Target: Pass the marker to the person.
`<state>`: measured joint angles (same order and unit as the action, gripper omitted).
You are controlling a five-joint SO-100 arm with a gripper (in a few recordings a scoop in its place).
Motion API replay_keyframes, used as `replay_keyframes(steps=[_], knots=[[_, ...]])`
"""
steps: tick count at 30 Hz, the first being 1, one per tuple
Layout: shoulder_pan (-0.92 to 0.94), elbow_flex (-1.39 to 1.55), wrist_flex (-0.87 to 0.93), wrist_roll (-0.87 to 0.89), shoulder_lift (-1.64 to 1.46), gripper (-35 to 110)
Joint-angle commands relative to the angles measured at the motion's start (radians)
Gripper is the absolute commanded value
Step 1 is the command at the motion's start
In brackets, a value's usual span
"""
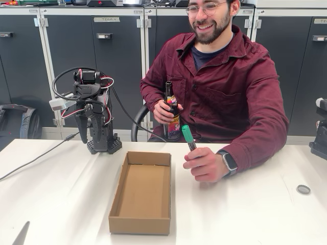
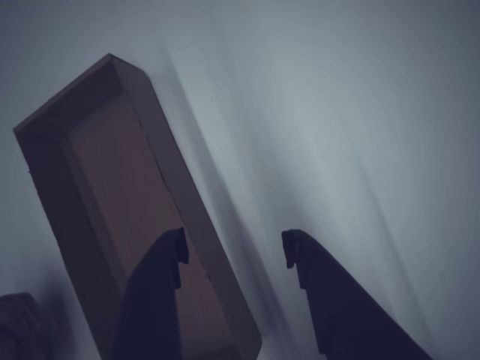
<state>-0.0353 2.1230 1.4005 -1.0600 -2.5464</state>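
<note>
Marker [image 1: 188,137] is sitting in the person's hand [image 1: 207,164] at right of the fixed view, just past the right wall of the cardboard box [image 1: 142,192], so handover is looking done or nearly done. Person [image 1: 225,81] is sitting behind the counter [image 1: 245,209], other hand [image 1: 167,109] wrapping a dark glass bottle [image 1: 171,115] that is standing at the far counter edge. Arm is folded up at far left, tool [image 1: 86,122] hanging down near its own base, well apart from marker and hand. In the wrist view the tool [image 2: 234,251] is showing its two fingers spread apart with nothing between them, box [image 2: 135,217] and bare counter [image 2: 360,135] passing beneath, blurred. Risks from here, as I judge: little on the marker itself since the person is gripping it low on the barrel; it is being held firmly in the fist, so it is unlikely to tip or slip onto the counter or into the box. If the arm is swinging, the tool could be clipping the box rim, and the loose cable [image 1: 36,158] trailing left could be snagging. Marker long axis is running near vertical, leaning slightly left at the top; green cap is pointing up and a bit left, barrel end is buried in the fist pointing down toward the counter.
</note>
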Motion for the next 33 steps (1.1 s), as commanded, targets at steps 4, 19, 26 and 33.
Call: replay_keyframes(steps=[4,19,26,33], knots=[[-0.003,0.02,-0.026,-0.005,-0.043,29],[-0.006,0.023,-0.029,-0.005,-0.04,28],[-0.006,0.023,-0.037,-0.002,-0.038,28],[-0.006,0.031,-0.046,-0.002,-0.04,28]])
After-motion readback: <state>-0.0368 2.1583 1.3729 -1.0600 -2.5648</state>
